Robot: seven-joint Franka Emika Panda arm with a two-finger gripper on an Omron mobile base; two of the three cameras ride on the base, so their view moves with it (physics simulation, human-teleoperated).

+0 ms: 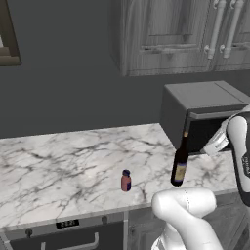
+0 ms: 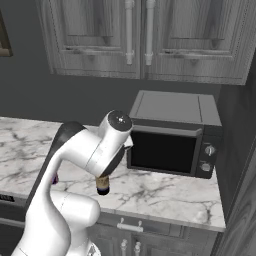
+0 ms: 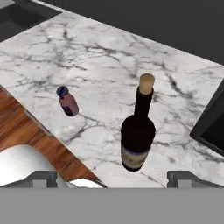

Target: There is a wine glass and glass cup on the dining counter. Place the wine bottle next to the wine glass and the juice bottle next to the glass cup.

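The wine bottle, dark with a cork and a pale label, stands upright on a marble wall counter near its front edge, just left of the microwave. The small reddish juice bottle with its blue cap stands to the wine bottle's left, apart from it. My gripper is open wide, above and in front of the wine bottle, with nothing between its fingers. In the right base view my arm hides all but the wine bottle's base. The wine glass, glass cup and dining counter are out of view.
A dark microwave stands on the counter's right end against the wall. Grey wall cabinets hang above. Drawers run below the counter's front edge. Wooden floor lies in front.
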